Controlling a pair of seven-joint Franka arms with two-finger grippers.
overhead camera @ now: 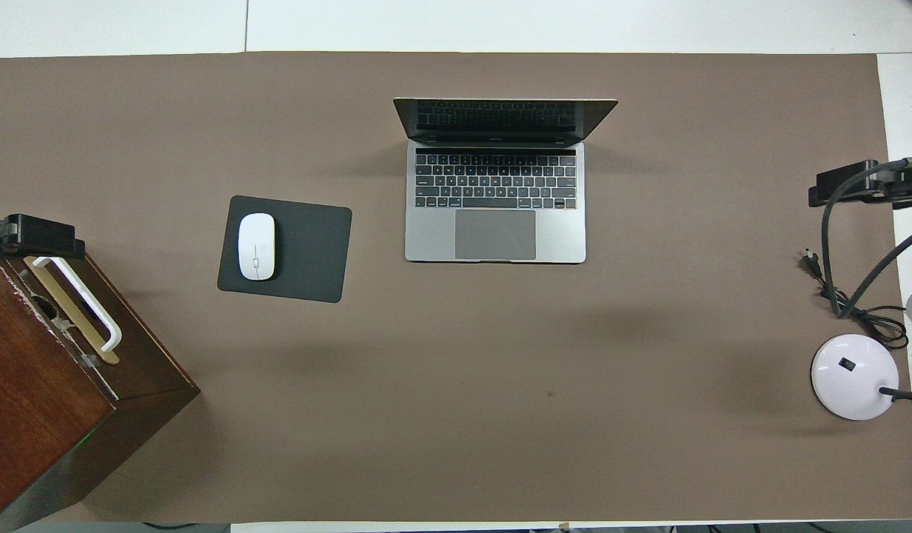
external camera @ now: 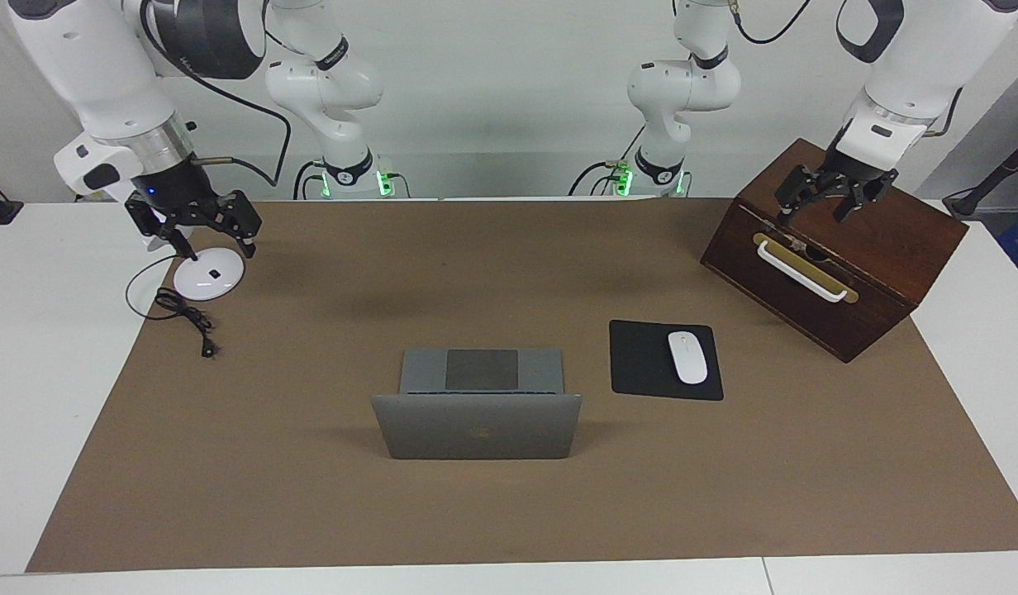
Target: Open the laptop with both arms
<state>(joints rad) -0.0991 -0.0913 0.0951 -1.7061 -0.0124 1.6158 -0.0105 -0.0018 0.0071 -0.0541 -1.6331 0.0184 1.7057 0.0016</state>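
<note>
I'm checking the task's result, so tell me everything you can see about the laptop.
The laptop is thin, silver-grey metal and stands open, its lid upright with a dark logo on the back. Inside are a dark keyboard, a grey trackpad and a dark screen. It sits flat on the brown mat, mid-table, beside the black mousepad. Neither gripper touches it.

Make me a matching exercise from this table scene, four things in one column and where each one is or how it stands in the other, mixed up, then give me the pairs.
Things:
1. laptop
2. white mouse
3. left gripper
4. right gripper

Places or states:
A. over the right side of the mat
B. lid raised, keyboard showing
C. over the wooden box
D. lying on the black mousepad

Pairs: 1-B, 2-D, 3-C, 4-A
</note>
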